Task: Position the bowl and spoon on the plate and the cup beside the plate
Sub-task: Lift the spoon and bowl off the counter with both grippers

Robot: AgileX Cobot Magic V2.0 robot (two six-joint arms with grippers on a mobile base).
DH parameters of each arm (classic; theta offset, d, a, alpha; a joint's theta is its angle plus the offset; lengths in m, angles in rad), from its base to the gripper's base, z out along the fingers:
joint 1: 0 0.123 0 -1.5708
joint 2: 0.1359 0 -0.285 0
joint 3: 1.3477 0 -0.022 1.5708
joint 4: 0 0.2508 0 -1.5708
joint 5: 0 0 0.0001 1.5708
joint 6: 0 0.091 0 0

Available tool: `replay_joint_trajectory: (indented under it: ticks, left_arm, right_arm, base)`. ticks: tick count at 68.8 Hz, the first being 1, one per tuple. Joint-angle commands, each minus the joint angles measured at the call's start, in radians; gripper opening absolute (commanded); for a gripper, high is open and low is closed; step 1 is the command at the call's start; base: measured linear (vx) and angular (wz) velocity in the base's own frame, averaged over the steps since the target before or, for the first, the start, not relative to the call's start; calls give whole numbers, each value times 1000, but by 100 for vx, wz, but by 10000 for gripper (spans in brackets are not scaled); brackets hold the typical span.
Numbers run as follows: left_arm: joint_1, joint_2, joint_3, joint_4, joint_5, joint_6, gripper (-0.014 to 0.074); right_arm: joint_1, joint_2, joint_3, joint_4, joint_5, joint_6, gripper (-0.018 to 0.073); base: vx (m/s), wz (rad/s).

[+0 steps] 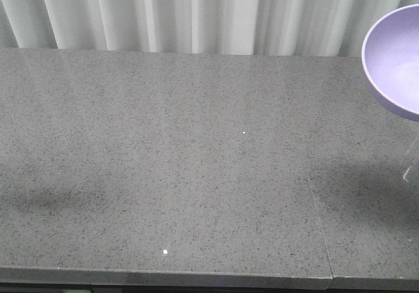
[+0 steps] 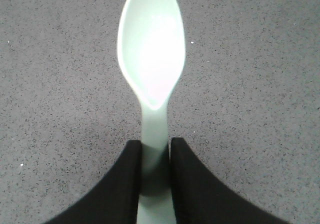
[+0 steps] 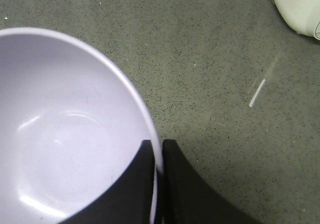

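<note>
The left gripper (image 2: 155, 149) is clamped on the handle of the spoon (image 2: 151, 49), scoop pointing away over the grey counter (image 2: 260, 84). The right gripper (image 3: 158, 151) pinches the rim of the bowl (image 3: 65, 134), raised off that counter. Both seem mid-carry; with the plate in no view, the next move calls for reaching it and setting the bowl down first.
</note>
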Motion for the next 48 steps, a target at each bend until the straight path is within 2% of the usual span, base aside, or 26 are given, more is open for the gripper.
replay_joint_trajectory:
  ticks: [1,48]
  left_arm:
    - [-7,-22,-27,0,-55,-3,-7]
    - [-7,-22,-27,0,-55,-3,-6]
  right_arm:
    - [0,-14,-28,-17,-64,-8,-6]
    - [0,-14,-28,-14,-64,-8,-6]
  base:
    - [0,0]
    - [0,0]
